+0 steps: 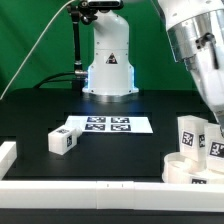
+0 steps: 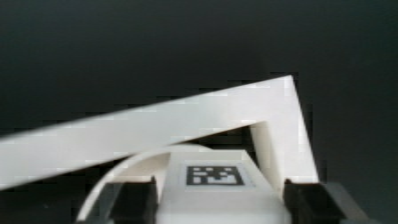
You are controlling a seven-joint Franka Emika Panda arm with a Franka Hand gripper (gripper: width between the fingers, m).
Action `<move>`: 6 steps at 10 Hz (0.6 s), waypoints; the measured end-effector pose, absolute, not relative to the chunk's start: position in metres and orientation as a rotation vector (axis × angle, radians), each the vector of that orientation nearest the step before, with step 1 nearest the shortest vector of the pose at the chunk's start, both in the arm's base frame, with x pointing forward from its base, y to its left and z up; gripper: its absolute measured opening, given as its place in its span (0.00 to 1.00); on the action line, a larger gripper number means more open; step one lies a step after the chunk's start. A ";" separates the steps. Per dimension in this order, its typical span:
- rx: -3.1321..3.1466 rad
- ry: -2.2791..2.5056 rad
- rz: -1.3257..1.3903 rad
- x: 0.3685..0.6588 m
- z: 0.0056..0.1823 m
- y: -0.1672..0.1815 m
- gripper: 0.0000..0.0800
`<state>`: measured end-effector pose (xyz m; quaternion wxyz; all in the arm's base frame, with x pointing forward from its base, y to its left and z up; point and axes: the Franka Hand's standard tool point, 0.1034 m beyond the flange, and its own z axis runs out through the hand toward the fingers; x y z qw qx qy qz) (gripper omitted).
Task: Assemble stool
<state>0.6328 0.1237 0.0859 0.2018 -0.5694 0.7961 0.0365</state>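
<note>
Robot gripper [image 2: 217, 203] seen from its wrist camera: two dark fingers [image 2: 118, 205] stand about half closed, one on each side of a short chunky white leg [image 2: 214, 176]. They appear to press its flanks, so the leg looks gripped, not merely straddled. Its black-and-white square tag faces the camera. It is held by the sides, probably so that its end is free to meet the seat below.

In the exterior view the arm [image 1: 195, 45] reaches down at that view's right. Under it two white tagged legs stand upright close together, one [image 1: 190, 136] nearer the middle and one [image 1: 215, 146] by the edge. Which of them is the gripped one cannot be told from here, as the fingers are hidden.

Just below both sits the round shallow seat [image 1: 186, 172], lying flat in the corner where the long white rails [image 1: 100, 188] meet. The corner likely braces it against sliding while legs are fitted. The wrist view shows the same rail corner [image 2: 267, 110] beyond the gripped leg.

Well apart, toward the exterior view's left, a spare leg [image 1: 63, 141] lies on its side on the black table [image 1: 40, 110], waiting its turn. Behind it the marker board [image 1: 107, 125] lies flat, and the arm's white base [image 1: 108, 65] stands at the back.
</note>
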 end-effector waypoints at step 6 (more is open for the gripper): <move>-1.450 2.326 0.176 0.628 0.083 0.120 0.69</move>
